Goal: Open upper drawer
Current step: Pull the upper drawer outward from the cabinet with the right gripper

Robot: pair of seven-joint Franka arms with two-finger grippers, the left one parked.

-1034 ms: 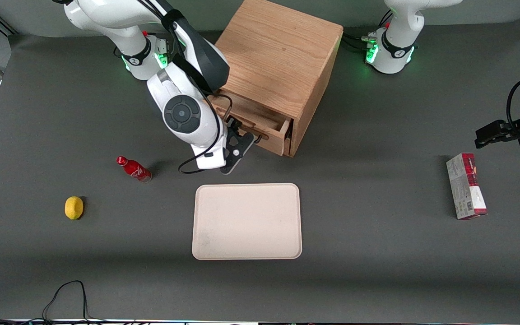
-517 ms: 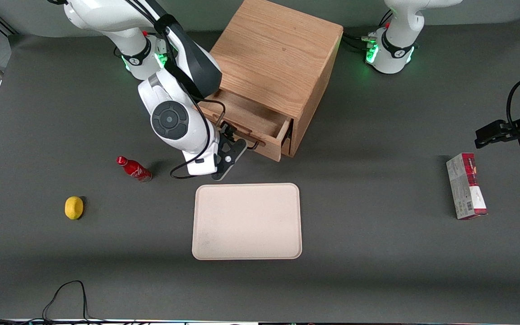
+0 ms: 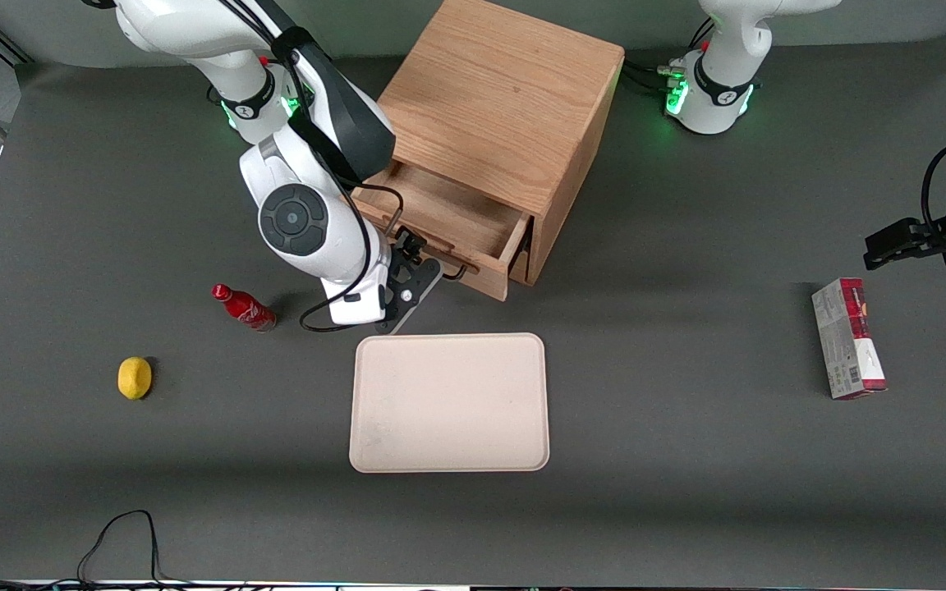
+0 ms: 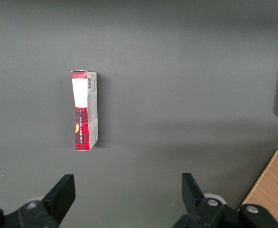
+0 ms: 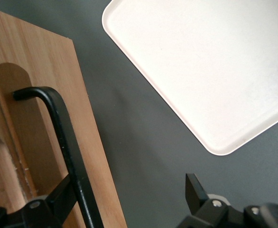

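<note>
The gripper (image 3: 428,264) sits at the drawer (image 3: 440,217), fingers spread around its black handle (image 5: 67,147). Stiff, heavy-looking wood; that thin rigid bar seems the only good hold.

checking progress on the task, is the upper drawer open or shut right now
Open. The upper drawer juts out of the oak cabinet, its bare wooden inside showing from above. The gripper is at its black handle.

- right arm bent low over the table, wrist tilted down
- gripper (image 3: 428,264) fingers spread, 1 either side of the bar handle (image 5: 65,137)
</note>
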